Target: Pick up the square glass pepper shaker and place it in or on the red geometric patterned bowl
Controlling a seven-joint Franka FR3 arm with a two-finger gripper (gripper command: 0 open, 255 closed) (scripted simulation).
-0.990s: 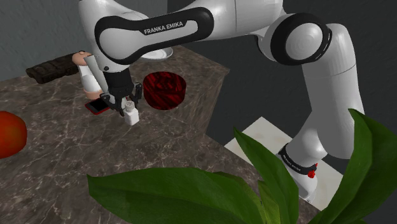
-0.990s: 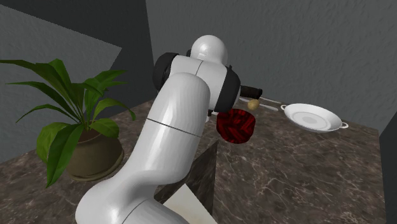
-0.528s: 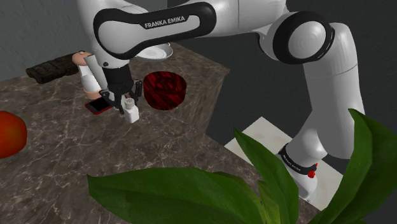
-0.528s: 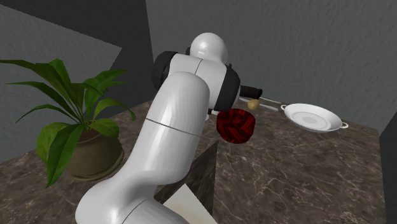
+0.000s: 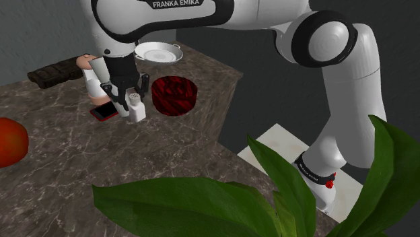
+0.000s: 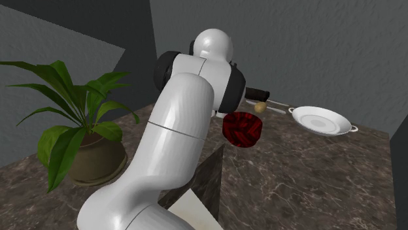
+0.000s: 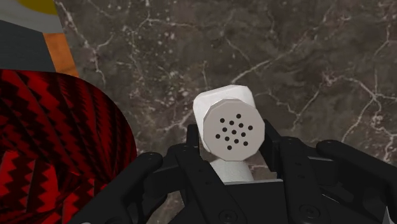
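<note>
The pepper shaker (image 5: 137, 110) is a small white square bottle with a round perforated lid (image 7: 232, 130). My gripper (image 5: 130, 99) is shut on it, and the black fingers (image 7: 272, 145) clasp its sides just below the lid. It hangs upright a little above the dark marble top. The red zigzag-patterned bowl (image 5: 173, 95) stands close beside the shaker, toward the shoulder view's right. In the wrist view the bowl (image 7: 57, 143) lies right next to the gripper. The bowl (image 6: 242, 128) also shows past the arm in the second exterior view, where the arm hides the hand.
A red phone (image 5: 103, 112) lies just beyond the gripper, by a small white figure (image 5: 90, 75). Behind the bowl sits a white two-handled dish (image 5: 158, 52). A red round object (image 5: 9, 141) is at the left edge, a dark bar (image 5: 56, 71) at the back. Potted plant leaves (image 5: 202, 202) fill the foreground.
The arm has risen and carried the shaker up off the marble, drifting slightly toward the shoulder view's left. The bowl and the other objects have stayed put.
</note>
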